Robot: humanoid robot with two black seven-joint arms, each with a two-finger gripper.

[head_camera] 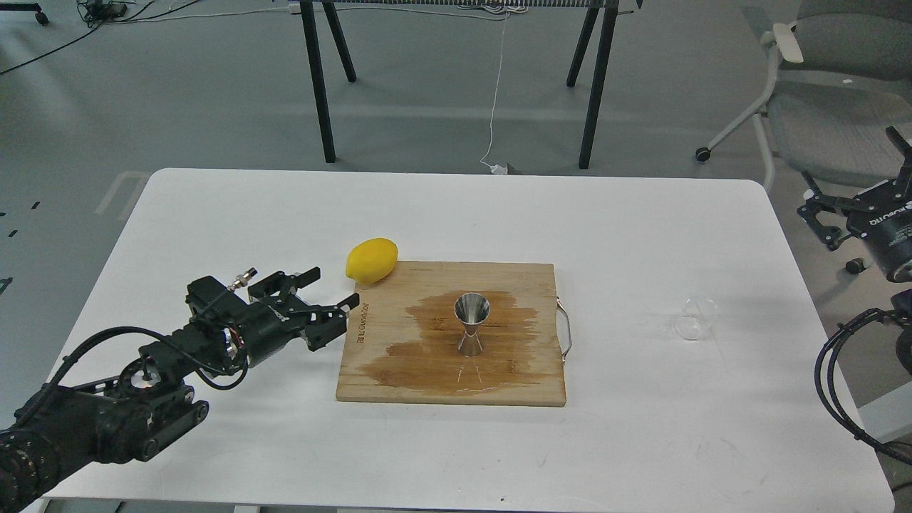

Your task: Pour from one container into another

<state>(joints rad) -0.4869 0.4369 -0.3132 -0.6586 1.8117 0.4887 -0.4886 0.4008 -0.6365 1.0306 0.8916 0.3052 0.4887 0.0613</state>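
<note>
The steel jigger [471,325] stands upright in the middle of the wooden cutting board [527,285], on a dark wet stain. The clear cup [695,317] lies on the white table right of the board, apart from both arms. My left gripper [332,292] hangs open and empty over the table just left of the board, a good hand's width from the jigger. My right gripper [851,206] sits at the right edge of the view beyond the table's edge; its fingers cannot be told apart.
A yellow lemon [371,260] rests at the board's far left corner. The board has a metal handle [568,333] on its right side. An office chair [819,92] and black table legs [317,85] stand behind the table.
</note>
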